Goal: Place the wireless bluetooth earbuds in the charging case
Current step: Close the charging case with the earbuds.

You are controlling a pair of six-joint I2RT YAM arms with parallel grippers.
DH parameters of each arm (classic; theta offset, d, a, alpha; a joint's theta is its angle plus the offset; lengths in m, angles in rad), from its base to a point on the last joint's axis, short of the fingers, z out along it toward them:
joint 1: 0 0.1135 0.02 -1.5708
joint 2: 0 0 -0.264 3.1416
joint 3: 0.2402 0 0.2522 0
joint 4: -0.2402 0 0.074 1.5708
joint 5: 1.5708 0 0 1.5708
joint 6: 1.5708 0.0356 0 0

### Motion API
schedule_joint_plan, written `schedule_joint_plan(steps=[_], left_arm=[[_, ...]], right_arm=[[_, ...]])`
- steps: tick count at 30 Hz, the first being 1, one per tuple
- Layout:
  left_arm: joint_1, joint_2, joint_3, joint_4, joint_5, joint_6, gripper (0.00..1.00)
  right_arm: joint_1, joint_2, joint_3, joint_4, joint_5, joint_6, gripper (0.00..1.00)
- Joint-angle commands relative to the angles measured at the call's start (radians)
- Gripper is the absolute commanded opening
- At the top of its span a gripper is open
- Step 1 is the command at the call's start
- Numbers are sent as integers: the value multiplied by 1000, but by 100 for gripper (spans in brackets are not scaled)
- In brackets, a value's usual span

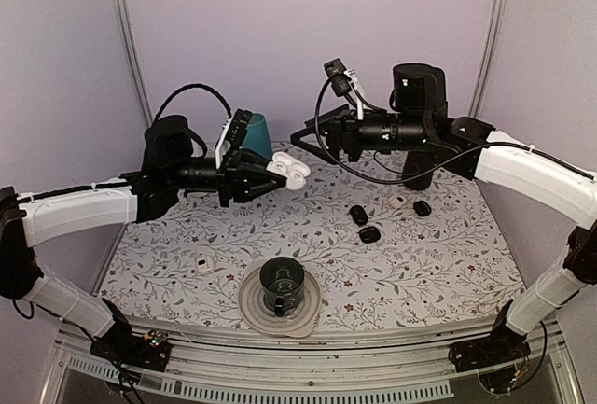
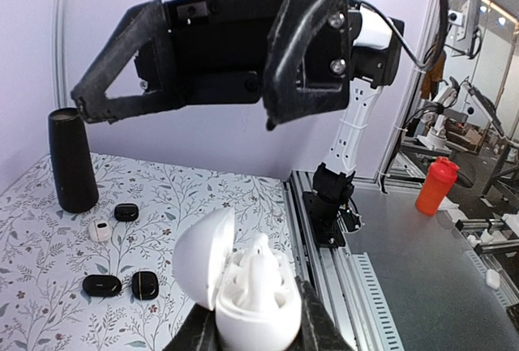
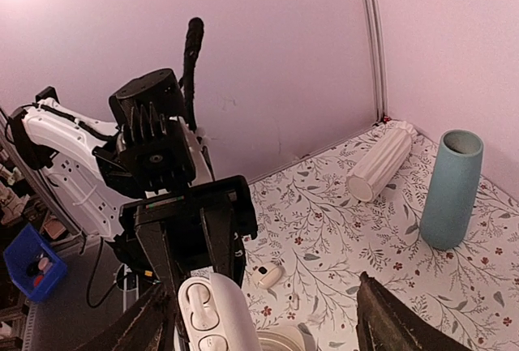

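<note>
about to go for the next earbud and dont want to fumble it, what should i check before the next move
1. Charging case lid open: ok, the lid is tipped back.
2. Left fingers clamped on the case, holding it off the surface: ok.
3. A white earbud sits in the case: ok; whether it is fully seated, cannot tell.
4. Right fingers carrying an earbud: not ok, they are open and empty.
5. Other earbud located: cannot tell. A small white piece lies at the near left, too small to identify.
</note>
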Motion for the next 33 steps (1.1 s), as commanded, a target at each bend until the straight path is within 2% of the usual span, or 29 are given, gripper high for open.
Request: schedule_joint_plan(steps=[1,10,26,33], left_arm=[[9,-6,5,32,-35,-7,0],[14,30,17,122,-50,-66,0],[58,82,11,237,-52,-151,0],[68,105,16,246,-55,-171,0]], right_arm=[[-32,-44,-42,95,-147,117,77],[-89,-106,-201,273,-223,271,81],[-96,-50,-228,460,-477,413,84],[-97,-76,-231,468,-510,408,83]])
